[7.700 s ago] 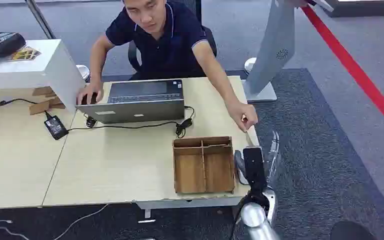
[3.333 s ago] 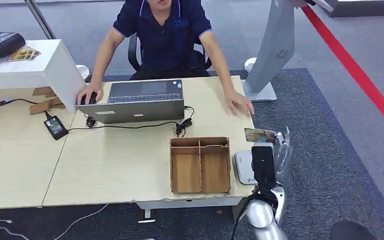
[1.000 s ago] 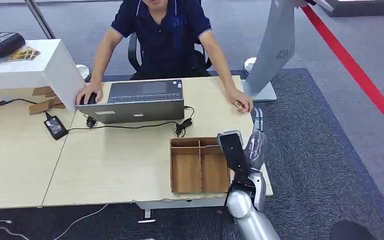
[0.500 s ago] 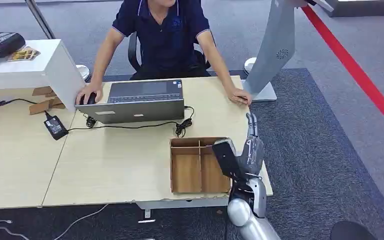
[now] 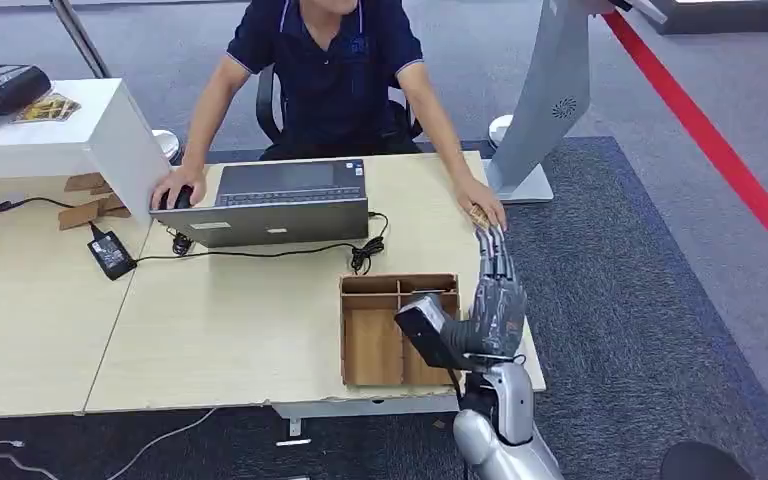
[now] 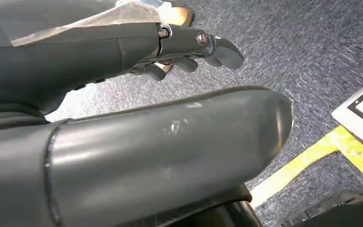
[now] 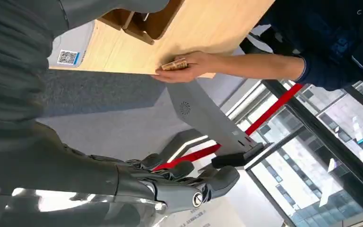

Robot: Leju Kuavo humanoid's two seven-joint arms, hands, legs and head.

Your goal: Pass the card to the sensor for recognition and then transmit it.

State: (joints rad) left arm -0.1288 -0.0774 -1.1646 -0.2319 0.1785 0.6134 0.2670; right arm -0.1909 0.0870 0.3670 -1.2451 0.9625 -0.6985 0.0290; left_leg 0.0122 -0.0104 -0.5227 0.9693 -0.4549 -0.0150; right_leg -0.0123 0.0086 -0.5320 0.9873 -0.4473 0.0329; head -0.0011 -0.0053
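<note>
— Two cables cross the bench (image 5: 240, 320) on its left: charger brick (image 5: 111, 253), then laptop (image 5: 278, 203), then wooden tray (image 5: 380, 335) near the front right corner.
— And the card (image 5: 477, 214)?
— Under the person's hand (image 5: 482, 204) at the right edge. The right hand (image 5: 495, 300) is empty, fingers (image 5: 493, 250) straight and together; a second ago it was turned edge-on.
— Left hand (image 6: 123, 94)?
— Fingers stretched open, holding nothing.

Even, bright indoor light fell on the desk (image 5: 260, 330); shadows were soft. Daylit windows (image 7: 331, 137) glared; the near hand (image 6: 123, 156) was blurred.
</note>
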